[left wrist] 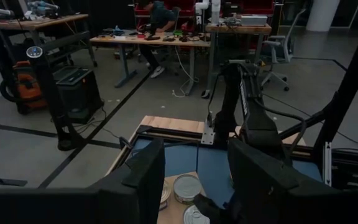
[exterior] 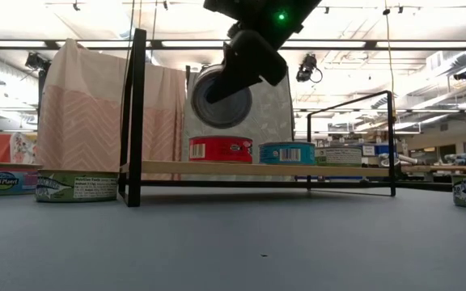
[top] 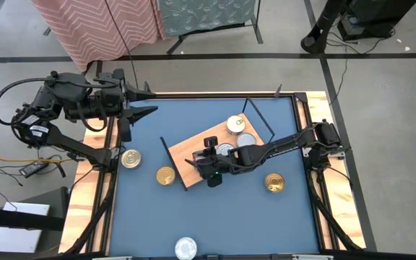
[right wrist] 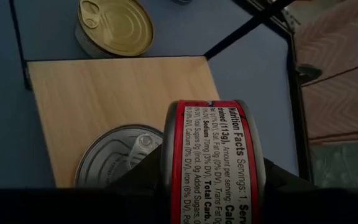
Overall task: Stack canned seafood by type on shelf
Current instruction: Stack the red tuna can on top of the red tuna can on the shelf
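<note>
The shelf (top: 206, 160), a light-wood board with black wire end frames, lies slantwise mid-table. Three tins rest flat on it: a gold-lidded one (top: 235, 125) and two silver-lidded ones (top: 245, 139), (top: 224, 149). In the low view a red tin (exterior: 220, 149) and a blue tin (exterior: 286, 152) show on the board. My right gripper (top: 209, 172) hangs over the shelf's near left part, shut on a red-labelled tin (right wrist: 213, 149). My left gripper (top: 139, 108) stands open and raised at the table's far left corner, with nothing between its fingers. My right gripper pinches the red-labelled tin by its two flat faces, one finger (right wrist: 143, 180) on each, so the side label (right wrist: 216, 134) faces the wrist camera. The fingers slant down from the table's right. The tin (exterior: 221, 97) stands on edge, lifted clear above the shelf board.
Loose tins lie flat on the blue table: gold-lidded ones left of the shelf (top: 131, 158), (top: 165, 175) and to its right (top: 274, 183), and a silver-lidded one near the front edge (top: 185, 248). The table's wooden rim (top: 96, 188) runs along the sides.
</note>
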